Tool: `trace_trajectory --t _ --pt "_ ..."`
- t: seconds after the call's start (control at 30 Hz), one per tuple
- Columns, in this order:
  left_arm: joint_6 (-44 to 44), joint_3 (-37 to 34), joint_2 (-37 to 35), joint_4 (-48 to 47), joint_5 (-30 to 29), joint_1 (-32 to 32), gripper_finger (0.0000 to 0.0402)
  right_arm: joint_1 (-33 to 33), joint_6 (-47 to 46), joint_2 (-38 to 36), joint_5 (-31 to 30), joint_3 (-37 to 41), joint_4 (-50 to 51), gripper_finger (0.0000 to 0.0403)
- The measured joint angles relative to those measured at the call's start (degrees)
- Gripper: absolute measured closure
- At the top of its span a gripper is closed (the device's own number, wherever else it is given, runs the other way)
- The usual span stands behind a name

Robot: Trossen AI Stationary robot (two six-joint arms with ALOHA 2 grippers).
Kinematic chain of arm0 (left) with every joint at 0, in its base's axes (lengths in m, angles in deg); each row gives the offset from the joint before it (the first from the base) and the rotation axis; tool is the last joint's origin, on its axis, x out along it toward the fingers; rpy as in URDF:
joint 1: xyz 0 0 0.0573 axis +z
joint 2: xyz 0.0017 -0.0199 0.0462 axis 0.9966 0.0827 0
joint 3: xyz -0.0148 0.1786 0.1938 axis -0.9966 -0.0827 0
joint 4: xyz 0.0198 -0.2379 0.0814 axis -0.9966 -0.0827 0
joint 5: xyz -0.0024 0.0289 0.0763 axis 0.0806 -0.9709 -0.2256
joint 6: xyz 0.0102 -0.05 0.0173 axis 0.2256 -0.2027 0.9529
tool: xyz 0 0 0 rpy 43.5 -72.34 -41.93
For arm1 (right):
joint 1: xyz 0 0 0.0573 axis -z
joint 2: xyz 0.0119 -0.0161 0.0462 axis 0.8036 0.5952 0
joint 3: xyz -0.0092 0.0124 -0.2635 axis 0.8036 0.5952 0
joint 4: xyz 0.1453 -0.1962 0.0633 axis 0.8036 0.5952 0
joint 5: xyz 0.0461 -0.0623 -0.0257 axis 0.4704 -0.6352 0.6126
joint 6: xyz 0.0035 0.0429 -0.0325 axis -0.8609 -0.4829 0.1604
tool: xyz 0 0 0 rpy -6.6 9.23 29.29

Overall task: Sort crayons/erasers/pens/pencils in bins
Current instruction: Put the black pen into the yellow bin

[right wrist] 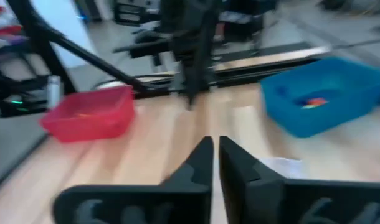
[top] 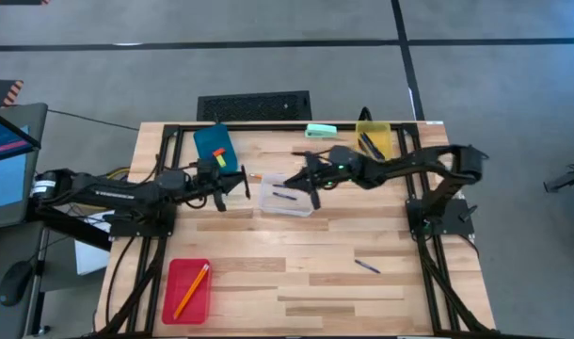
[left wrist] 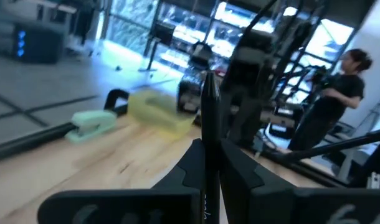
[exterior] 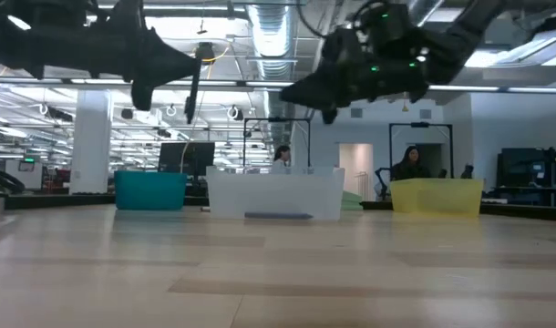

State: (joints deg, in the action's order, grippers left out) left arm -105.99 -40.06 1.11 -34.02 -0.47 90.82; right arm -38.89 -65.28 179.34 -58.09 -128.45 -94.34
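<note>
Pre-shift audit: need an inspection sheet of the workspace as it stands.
Surface: wooden table, one loose pen.
Job's things: pencils in red bin; erasers in blue bin; binned pen in clear bin; yellow bin holds dark sticks.
Clutter: mint-green stapler.
Grippers: left gripper fingers shut on held pen; right gripper above clear bin.
Cables: cables off table's left side.
Surroundings: people beyond table.

Two dark, matte arms of jointed tubular links, the left arm (top: 108, 193) trailing black cables at its base and bearing a pale band near its shoulder. The right arm (top: 409, 165) shows small green lights near its wrist. Each gripper (right wrist: 215, 162) has two black, tapering, wedge-shaped fingers (left wrist: 240, 174).
</note>
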Motion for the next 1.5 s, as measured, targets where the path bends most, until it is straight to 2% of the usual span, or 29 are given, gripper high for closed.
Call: trace_trajectory --t 0.2,0.37,0.57,0.83,1.17,1.5 --pt "2.5 -0.1 9.9 15.5 4.5 2.5 0.0391 -2.1 -4.9 8.2 1.6 -8.7 -0.2 0.0289" --pt "1.1 -0.1 16.7 23.3 8.3 4.2 0.0390 -3.7 -6.5 12.0 1.1 -14.5 -2.1 0.0220" --pt "0.6 -0.1 21.9 32.1 10.6 4.8 0.0390 -4.8 -6.7 15.4 0.1 -19.0 -1.8 0.0181" --pt "-0.1 0.0 25.5 36.8 10.9 4.8 0.0390 -5.0 -6.6 16.4 -5.1 -20.6 -2.0 0.0198" --pt "0.3 0.9 25.7 37.2 11.0 4.7 0.0390 -5.0 -6.6 16.4 -5.3 -20.6 -4.6 0.0217" --pt "0.6 1.2 25.7 37.1 11.2 4.7 0.0390 -5.0 -6.6 16.4 -5.4 -20.6 -7.2 0.0284"
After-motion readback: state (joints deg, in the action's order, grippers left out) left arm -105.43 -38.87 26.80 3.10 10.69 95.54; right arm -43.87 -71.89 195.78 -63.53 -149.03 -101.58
